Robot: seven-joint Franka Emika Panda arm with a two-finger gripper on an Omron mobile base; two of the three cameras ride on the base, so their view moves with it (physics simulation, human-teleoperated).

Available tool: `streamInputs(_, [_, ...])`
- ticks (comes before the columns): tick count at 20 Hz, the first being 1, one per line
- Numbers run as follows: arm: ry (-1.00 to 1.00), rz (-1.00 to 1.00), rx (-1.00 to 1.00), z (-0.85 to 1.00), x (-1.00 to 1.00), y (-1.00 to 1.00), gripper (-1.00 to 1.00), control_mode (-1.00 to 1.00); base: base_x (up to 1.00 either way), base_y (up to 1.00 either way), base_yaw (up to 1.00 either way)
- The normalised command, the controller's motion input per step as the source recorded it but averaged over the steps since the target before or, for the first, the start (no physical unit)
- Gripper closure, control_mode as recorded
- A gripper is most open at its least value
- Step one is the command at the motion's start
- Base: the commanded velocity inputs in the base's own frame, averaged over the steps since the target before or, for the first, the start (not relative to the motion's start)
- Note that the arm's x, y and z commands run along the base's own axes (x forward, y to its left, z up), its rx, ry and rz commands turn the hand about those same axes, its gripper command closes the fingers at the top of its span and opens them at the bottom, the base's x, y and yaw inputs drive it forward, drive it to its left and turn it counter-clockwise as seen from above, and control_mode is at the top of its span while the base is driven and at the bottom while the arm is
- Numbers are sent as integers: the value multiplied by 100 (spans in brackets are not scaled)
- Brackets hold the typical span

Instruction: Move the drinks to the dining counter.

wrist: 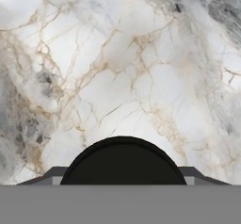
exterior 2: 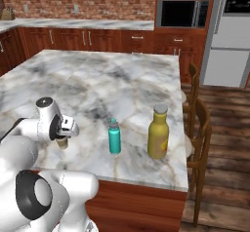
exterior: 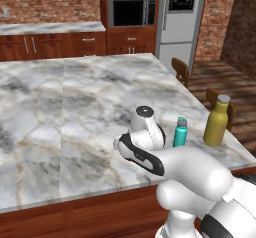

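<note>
So the gripper is hanging just above the island, pointing down, and it's closed on the cup. In the right base view you can see the tan cup body tucked under the hand, and in the hand view the black lid sits right between the two fingertips at 6 o'clock, with nothing but marble beyond it. The fingers look pressed to both sides of the lid, so I'd call it a grip at medium width, not empty jaws.

Whether the cup's bottom is already on the marble or a hair above it, I can't tell; it's too small and half hidden by the hand.

Going outward in the right base view: the teal bottle stands upright at about 3 o'clock from the gripper, well apart from it. The yellow bottle is further out on the same line, near the island's right edge and the chairs. Both bottles are upright, caps on, apart from each other.

Progress-wise I'd say this is nearly done. Two of three drinks are already parked on the island, and the cup is over it near the front edge. What's left, as far as I can judge: set the cup down flat, open up, lift clear without tipping it.
</note>
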Motion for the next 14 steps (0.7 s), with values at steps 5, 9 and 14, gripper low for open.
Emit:
streamInputs(5, [0,0,0,-18,6,-1,100,-100,0,0,0])
streamInputs(9, [0,0,0,-20,5,0,100,-100,0,0,0])
streamInputs(14, [0,0,0,-21,2,0,100,-100,0,0,0])
